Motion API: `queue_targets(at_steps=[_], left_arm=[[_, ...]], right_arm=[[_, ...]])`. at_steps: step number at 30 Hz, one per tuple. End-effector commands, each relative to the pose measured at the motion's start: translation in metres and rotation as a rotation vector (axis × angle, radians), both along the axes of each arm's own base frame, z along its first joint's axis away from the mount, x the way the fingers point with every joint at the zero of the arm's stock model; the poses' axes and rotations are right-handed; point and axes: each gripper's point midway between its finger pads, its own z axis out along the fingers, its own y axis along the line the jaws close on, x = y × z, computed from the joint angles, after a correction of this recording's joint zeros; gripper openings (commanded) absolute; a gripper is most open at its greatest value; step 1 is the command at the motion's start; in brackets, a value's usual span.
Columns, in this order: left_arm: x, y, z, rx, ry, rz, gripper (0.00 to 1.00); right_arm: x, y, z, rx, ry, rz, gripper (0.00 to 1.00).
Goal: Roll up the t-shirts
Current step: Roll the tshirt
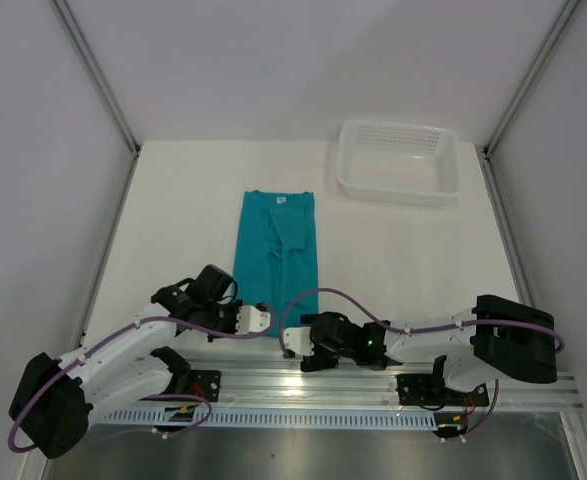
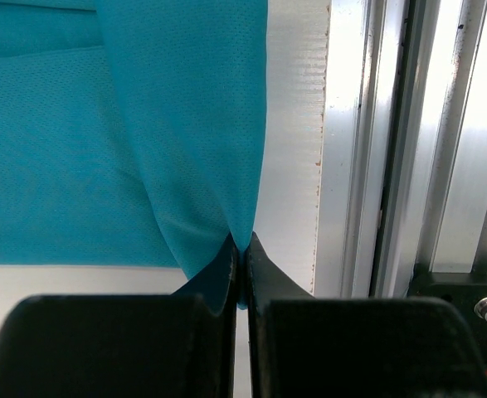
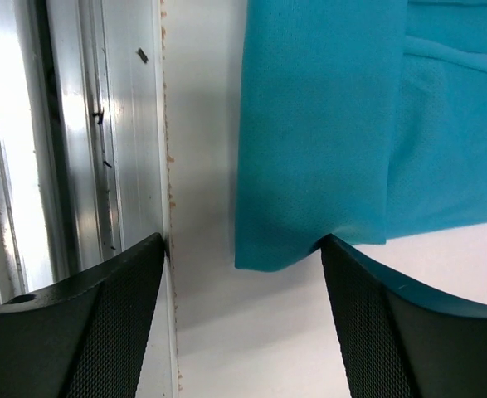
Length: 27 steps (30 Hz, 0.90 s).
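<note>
My left gripper (image 2: 241, 249) is closed tight, with a fold of the near hem of the teal short-sleeved t-shirt (image 1: 278, 245) pinched between its black fingers. My right gripper (image 3: 243, 249) stands wide open just beside it and holds nothing. The other hem corner lies between its jaws, and I cannot tell if a pad touches the cloth. The shirt lies folded into a narrow strip on the white table (image 1: 173, 230), its long axis running away from me, the white neck label (image 1: 281, 201) at the far end. From above, both grippers hide the near hem. Farther right stands a white plastic mesh basket (image 1: 398, 192).
</note>
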Motion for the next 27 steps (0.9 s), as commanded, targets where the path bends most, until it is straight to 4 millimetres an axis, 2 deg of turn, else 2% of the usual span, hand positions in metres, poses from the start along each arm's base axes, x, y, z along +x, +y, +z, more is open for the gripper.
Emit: queue_targets(at_steps=[1, 6, 8, 11, 13, 15, 19, 22, 27], left_arm=[[0.001, -0.009, 0.008, -0.042, 0.019, 0.008, 0.01], [-0.001, -0.007, 0.006, -0.037, 0.024, 0.012, 0.01], [-0.001, -0.007, 0.006, -0.039, 0.025, 0.011, 0.01], [-0.001, -0.007, 0.006, -0.035, 0.025, 0.011, 0.01], [-0.002, -0.006, 0.004, -0.031, 0.029, 0.013, 0.01], [-0.001, -0.006, 0.003, -0.032, 0.027, 0.01, 0.01], [0.0, -0.007, 0.005, -0.033, 0.028, 0.011, 0.01], [0.0, -0.007, 0.004, -0.032, 0.029, 0.012, 0.01], [-0.001, -0.005, 0.003, -0.025, 0.027, 0.012, 0.01]], right_arm=[[0.035, 0.011, 0.017, 0.064, -0.105, -0.09, 0.77], [0.046, 0.012, 0.016, 0.052, -0.096, -0.115, 0.75], [0.048, 0.017, 0.023, 0.069, -0.093, -0.113, 0.74], [0.036, 0.021, 0.032, 0.066, -0.057, -0.065, 0.73], [0.031, 0.024, 0.046, 0.072, -0.058, -0.035, 0.75], [0.024, 0.02, 0.055, 0.057, -0.042, -0.011, 0.76], [0.024, 0.019, 0.068, 0.081, -0.049, -0.009, 0.77], [0.029, 0.017, 0.065, 0.086, -0.054, -0.021, 0.77], [0.028, 0.021, 0.048, 0.063, -0.033, -0.005, 0.77]])
